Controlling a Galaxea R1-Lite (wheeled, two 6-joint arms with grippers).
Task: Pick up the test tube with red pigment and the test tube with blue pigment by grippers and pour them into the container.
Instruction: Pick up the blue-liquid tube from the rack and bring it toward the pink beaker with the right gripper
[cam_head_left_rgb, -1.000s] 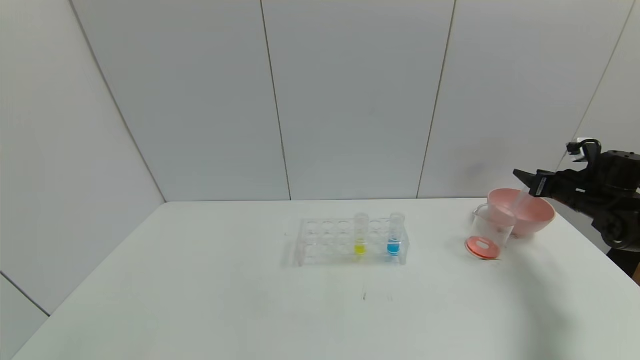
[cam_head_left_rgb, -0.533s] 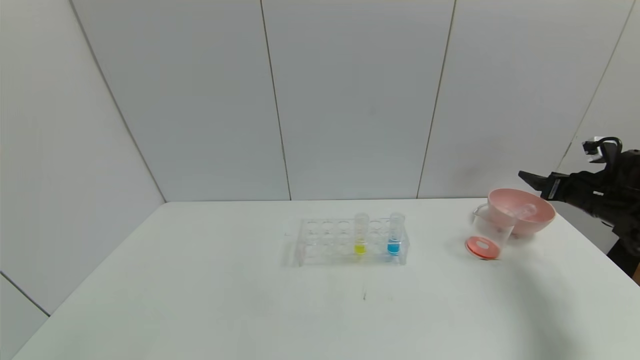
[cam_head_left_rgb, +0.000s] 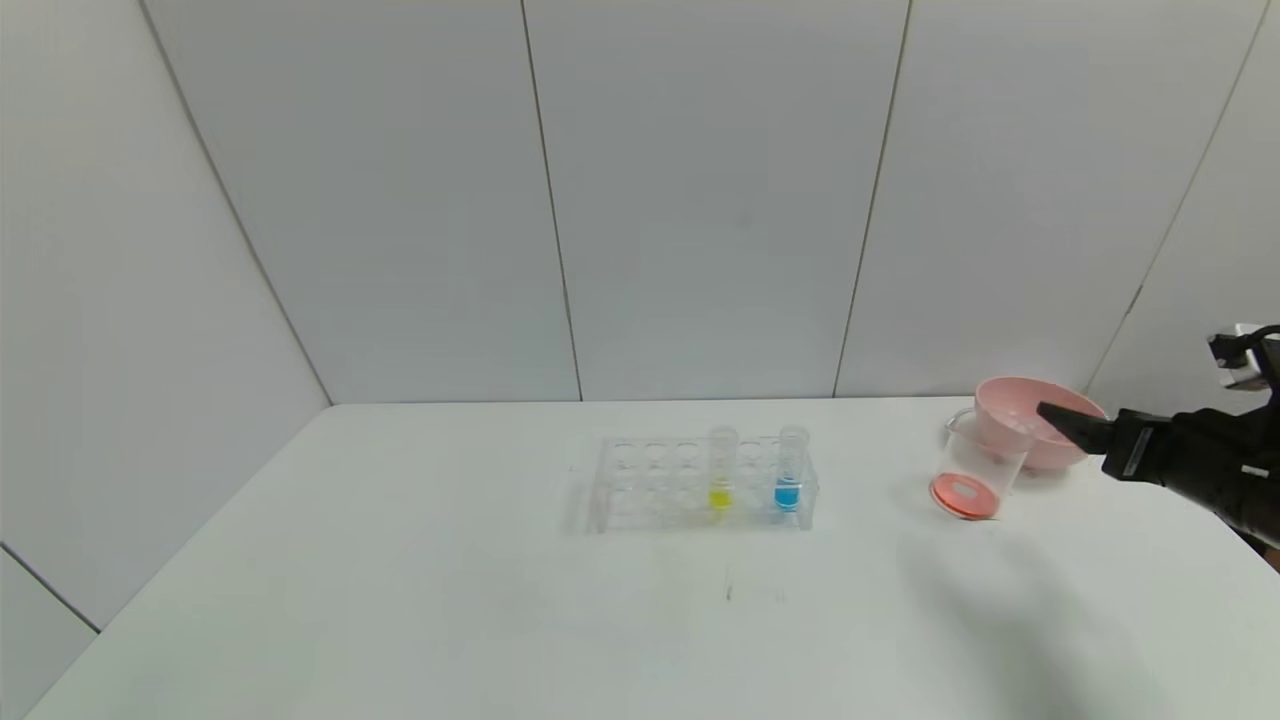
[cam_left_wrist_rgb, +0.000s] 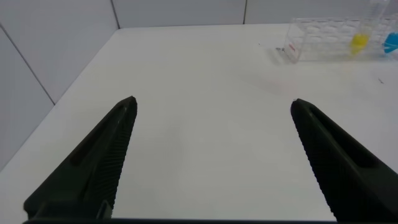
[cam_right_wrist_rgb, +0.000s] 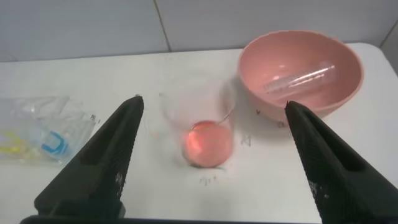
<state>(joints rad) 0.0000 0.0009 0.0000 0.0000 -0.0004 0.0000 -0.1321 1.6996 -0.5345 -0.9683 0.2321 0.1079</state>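
Writing cannot be read on anything here; the faint marks on the table (cam_right_wrist_rgb: 205, 180) beside the beaker (cam_right_wrist_rgb: 202, 124) are too small to make out.

Red liquid sits in the bottom of the beaker, which stands just in front of the pink bowl (cam_right_wrist_rgb: 348, 93). An empty clear tube (cam_right_wrist_rgb: 298, 78) lies on its side in the bowl. The blue tube (cam_head_left_rgb: 790, 468) stands upright in the rack (cam_head_left_rgb: 640, 485) at its right end, with a yellow tube (cam_head_left_rgb: 721, 468) a couple of slots to its left.

The right gripper (cam_right_wrist_rgb: 214, 109) hovers near the beaker and bowl with its jaws spread wide and nothing between them. The left gripper (cam_left_wrist_rgb: 211, 106) is parked over bare table well left of the rack, jaws also wide apart and empty.

A second ago the right gripper was above the bowl, with the clear tube at its tips. Half a second ago that tube already lay in the bowl. Since then the gripper has drawn back toward the near edge. Rack, beaker and bowl have not moved.
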